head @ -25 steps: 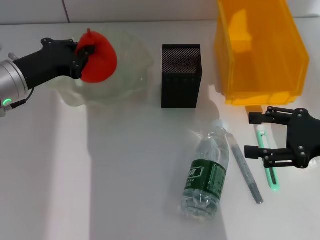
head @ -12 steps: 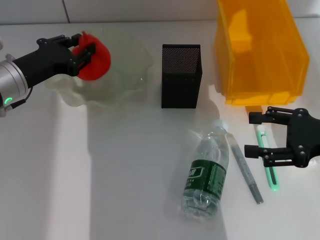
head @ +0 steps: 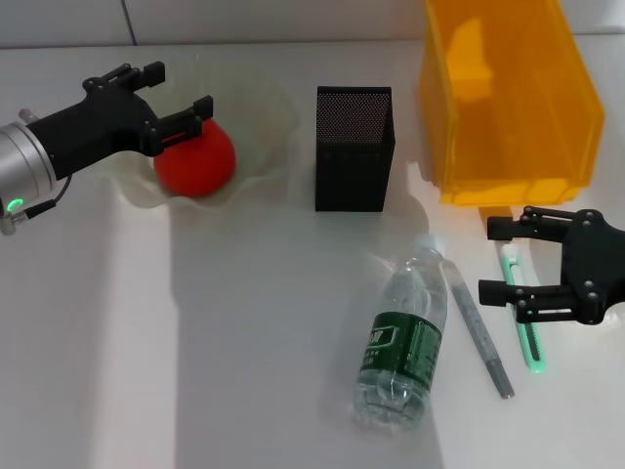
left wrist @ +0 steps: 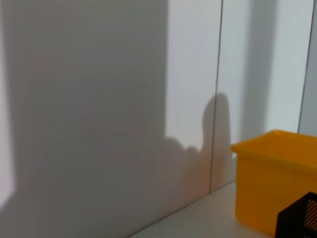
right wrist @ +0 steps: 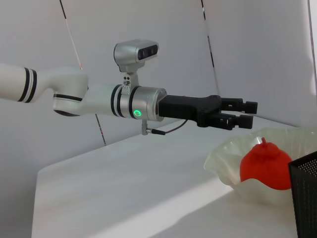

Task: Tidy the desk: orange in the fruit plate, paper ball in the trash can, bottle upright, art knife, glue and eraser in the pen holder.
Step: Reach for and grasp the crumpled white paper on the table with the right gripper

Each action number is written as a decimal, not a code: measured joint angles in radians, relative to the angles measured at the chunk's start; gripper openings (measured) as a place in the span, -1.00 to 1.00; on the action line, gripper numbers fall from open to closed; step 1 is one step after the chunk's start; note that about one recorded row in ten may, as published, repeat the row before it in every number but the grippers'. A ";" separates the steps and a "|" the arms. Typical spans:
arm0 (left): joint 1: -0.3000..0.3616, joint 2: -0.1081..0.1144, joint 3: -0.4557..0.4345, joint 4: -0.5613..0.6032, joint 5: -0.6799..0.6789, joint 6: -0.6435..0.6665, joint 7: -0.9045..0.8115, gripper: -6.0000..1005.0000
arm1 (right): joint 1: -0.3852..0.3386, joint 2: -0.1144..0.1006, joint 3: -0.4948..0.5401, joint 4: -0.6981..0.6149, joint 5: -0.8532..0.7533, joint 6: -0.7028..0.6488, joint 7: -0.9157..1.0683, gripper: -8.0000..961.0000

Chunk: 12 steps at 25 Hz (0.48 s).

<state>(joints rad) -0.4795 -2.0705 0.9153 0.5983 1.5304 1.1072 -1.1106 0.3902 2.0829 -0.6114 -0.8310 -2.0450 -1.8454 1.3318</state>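
The orange (head: 196, 159) sits in the plate (head: 262, 117) just below the left jaws (head: 164, 101), which gape empty above it. The right jaws (head: 500, 262) (also spread) hover over the bench (head: 244, 332) beside the lying bottle (head: 401, 342).

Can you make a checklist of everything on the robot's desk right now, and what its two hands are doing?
Surface: white desk, sunlit patches.
Orange: sitting in the fruit plate, orange free of the fingers.
Bottle: bottle lying on its side, not upright.
Pen holder: pen holder standing upright; contents not visible.
Trash can: trash can at the back, on the robot's right.
Clutter: green tool and grey stick lying beside the bottle.
Grippers: left gripper open above the orange; right gripper open over the green tool.
Cables: thin black lead at the left wrist.
Surroundings: plain white wall.
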 joint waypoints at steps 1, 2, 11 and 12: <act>0.011 0.001 -0.003 0.010 -0.003 0.028 -0.001 0.47 | 0.001 -0.001 0.002 -0.005 0.001 -0.005 0.021 0.74; 0.024 0.001 -0.004 0.021 -0.010 0.060 0.000 0.61 | 0.001 -0.002 0.003 -0.013 0.001 -0.008 0.048 0.74; 0.117 0.007 0.019 0.059 0.060 0.402 0.020 0.61 | 0.005 -0.032 0.004 -0.341 -0.027 -0.108 0.474 0.74; 0.120 0.006 0.020 0.056 0.073 0.415 0.027 0.61 | 0.010 -0.034 0.001 -0.406 -0.050 -0.121 0.550 0.74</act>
<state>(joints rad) -0.3600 -2.0648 0.9356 0.6548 1.6032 1.5219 -1.0839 0.4003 2.0487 -0.6105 -1.2366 -2.0948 -1.9660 1.8817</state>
